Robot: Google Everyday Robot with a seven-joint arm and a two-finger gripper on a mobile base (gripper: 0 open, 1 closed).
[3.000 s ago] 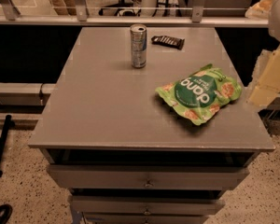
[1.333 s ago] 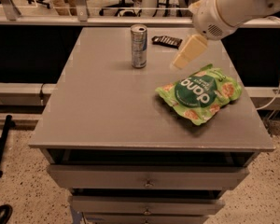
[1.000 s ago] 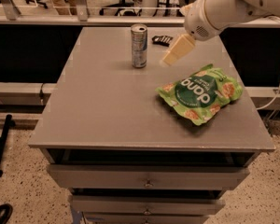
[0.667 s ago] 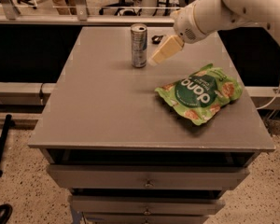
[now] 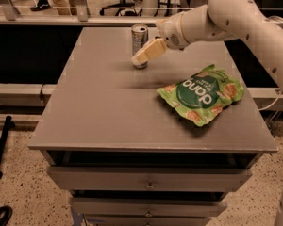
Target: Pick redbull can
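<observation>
The redbull can (image 5: 139, 36) stands upright near the desk (image 5: 104, 107) rear, allowing a side approach. The end effector (image 5: 147, 53) sits just before it; it is wide open; whether it is starting to close cannot be told.

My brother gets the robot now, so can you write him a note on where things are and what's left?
The pincer is at the lower part of the redbull can, overlapping it in this view; it does not grip yet.
The can stands upright near the far edge of the table, not lifted.
The green bag lies apart from it, nearer the front.
Done: the reach to the can. Left: close on it and lift.
</observation>
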